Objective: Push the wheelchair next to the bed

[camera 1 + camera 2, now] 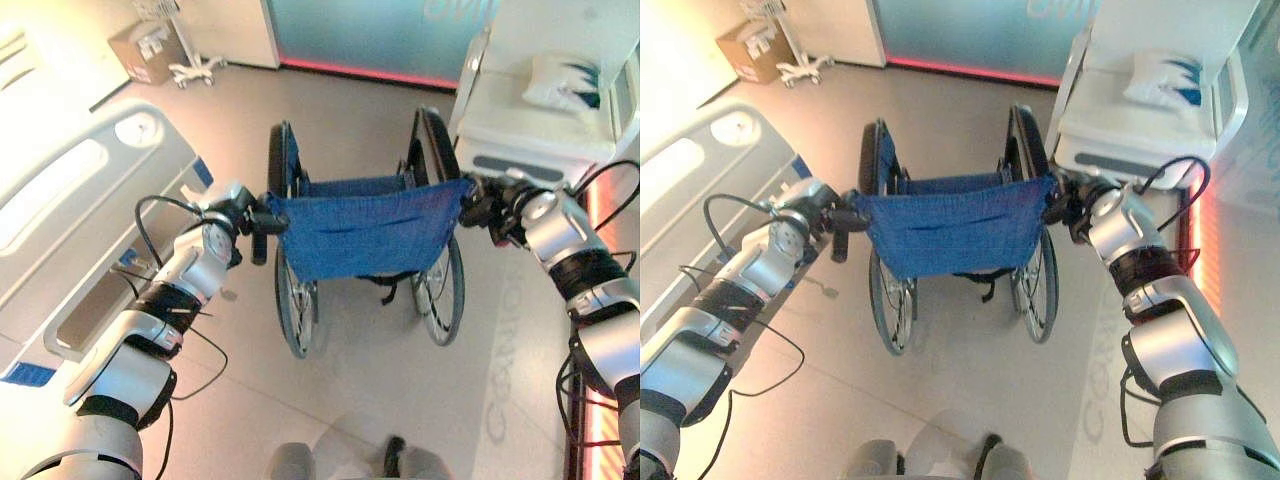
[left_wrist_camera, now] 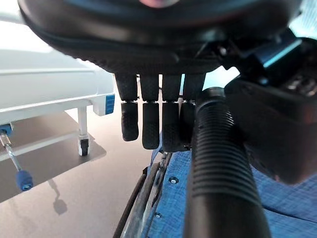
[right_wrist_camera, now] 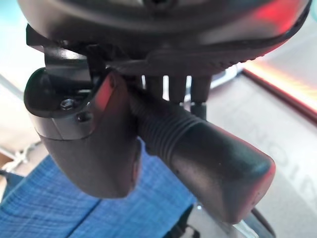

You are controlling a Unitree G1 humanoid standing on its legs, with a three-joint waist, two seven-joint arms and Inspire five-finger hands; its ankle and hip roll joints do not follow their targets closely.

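Note:
The wheelchair [image 1: 365, 235] with a blue cloth back stands in the middle of the floor, facing away from me. The white and grey bed [image 1: 90, 200] runs along its left side, a short gap away. My left hand [image 1: 238, 208] is at the left push handle [image 2: 218, 163]. That ribbed grip lies between the thumb [image 2: 277, 124] and the fingers [image 2: 151, 124], which hang straight down beside it. My right hand [image 1: 485, 205] is shut on the right push handle [image 3: 208, 148], with its thumb [image 3: 94, 144] wrapped over the grip and its fingers behind.
A white bed or trolley [image 1: 530, 130] with a pillow [image 1: 570, 80] stands close on the right of the wheelchair. A cardboard box [image 1: 150, 50] and a wheeled stand base [image 1: 195, 68] sit at the far left. A teal wall panel [image 1: 370, 30] closes the far end.

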